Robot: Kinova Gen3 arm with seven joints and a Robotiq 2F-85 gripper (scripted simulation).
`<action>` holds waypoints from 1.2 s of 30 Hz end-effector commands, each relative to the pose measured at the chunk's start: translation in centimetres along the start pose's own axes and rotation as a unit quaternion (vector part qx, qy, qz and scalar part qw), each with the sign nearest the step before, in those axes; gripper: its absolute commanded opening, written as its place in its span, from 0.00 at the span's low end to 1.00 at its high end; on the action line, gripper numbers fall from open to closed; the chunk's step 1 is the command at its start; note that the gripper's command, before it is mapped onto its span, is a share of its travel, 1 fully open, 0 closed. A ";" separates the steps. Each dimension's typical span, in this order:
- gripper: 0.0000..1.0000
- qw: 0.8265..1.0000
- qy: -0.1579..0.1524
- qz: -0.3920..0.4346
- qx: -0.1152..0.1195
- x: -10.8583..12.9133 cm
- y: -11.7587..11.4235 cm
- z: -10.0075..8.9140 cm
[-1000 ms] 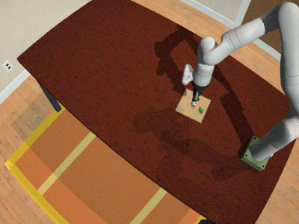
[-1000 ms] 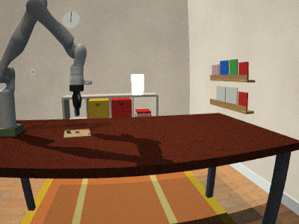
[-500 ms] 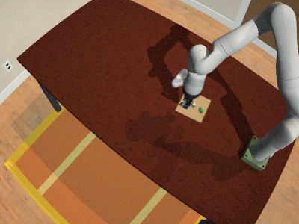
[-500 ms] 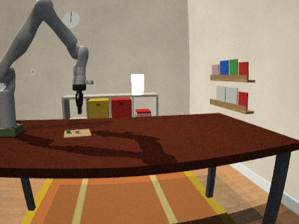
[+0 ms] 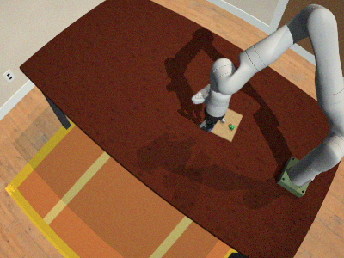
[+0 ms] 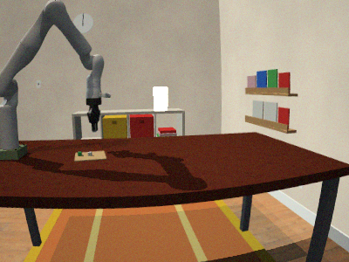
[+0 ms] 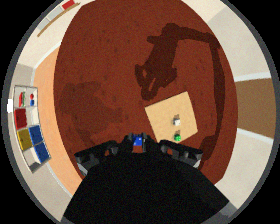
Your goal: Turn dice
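A small tan mat [image 5: 227,125] lies on the dark table; it also shows in the side view [image 6: 90,155] and the wrist view [image 7: 171,121]. A green die [image 5: 231,127] and a white die [image 5: 223,119] rest on it, seen too in the wrist view as the green die [image 7: 178,137] and the white die [image 7: 176,121]. My gripper [image 5: 207,125] hangs well above the table, over the mat's edge, in the side view [image 6: 93,127]. It is shut on a blue die [image 7: 138,140], which sits between the fingertips.
The arm's green base [image 5: 293,181] stands at the table's right edge. Behind the table a low shelf holds yellow [image 6: 114,126] and red bins [image 6: 141,125]. Wall shelves with coloured blocks [image 6: 268,79] hang at the right.
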State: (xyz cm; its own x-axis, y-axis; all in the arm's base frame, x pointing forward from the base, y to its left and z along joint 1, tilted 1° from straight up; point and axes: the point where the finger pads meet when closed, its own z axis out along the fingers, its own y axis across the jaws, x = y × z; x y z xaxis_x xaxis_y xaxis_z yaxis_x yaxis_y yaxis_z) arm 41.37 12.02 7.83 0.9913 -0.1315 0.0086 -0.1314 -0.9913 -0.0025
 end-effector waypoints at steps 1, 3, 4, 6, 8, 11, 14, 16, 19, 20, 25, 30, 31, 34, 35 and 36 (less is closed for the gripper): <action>0.11 1.000 0.003 0.003 0.000 -0.2 -0.9 -0.1; 0.11 1.000 0.003 0.008 0.000 -0.2 -1.0 -0.1; 0.11 1.000 0.003 0.008 0.000 -0.2 -1.0 -0.1; 0.11 1.000 0.003 0.015 0.001 -0.3 -1.2 -0.2; 0.11 1.000 0.004 0.020 0.001 -0.3 -1.4 -0.2; 0.11 1.000 0.004 0.026 0.001 -0.3 -1.6 -0.2; 0.11 1.000 0.004 0.029 0.001 -0.3 -1.6 -0.2; 0.11 1.000 0.004 0.029 0.001 -0.3 -1.7 -0.2; 0.11 1.000 0.004 0.030 0.001 -0.3 -1.7 -0.2; 0.11 1.000 0.004 0.030 0.001 -0.3 -1.7 -0.2; 0.11 1.000 0.005 0.030 0.001 -0.3 -1.7 -0.2; 0.11 1.000 0.007 0.030 0.000 -0.3 -1.6 -0.2; 0.11 1.000 0.009 0.030 0.000 -0.3 -1.6 -0.2; 0.11 0.999 0.014 0.030 -0.001 -0.3 -1.6 -0.1; 0.11 0.999 0.016 0.030 -0.001 -0.3 -1.6 -0.1; 0.11 0.999 0.018 0.030 -0.001 -0.3 -1.6 -0.1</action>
State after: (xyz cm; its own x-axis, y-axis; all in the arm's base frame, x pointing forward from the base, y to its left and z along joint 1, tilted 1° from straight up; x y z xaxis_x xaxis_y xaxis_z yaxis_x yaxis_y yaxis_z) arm 41.36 13.57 7.84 0.9800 -0.1956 0.0366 -0.1956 -0.9807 -0.0033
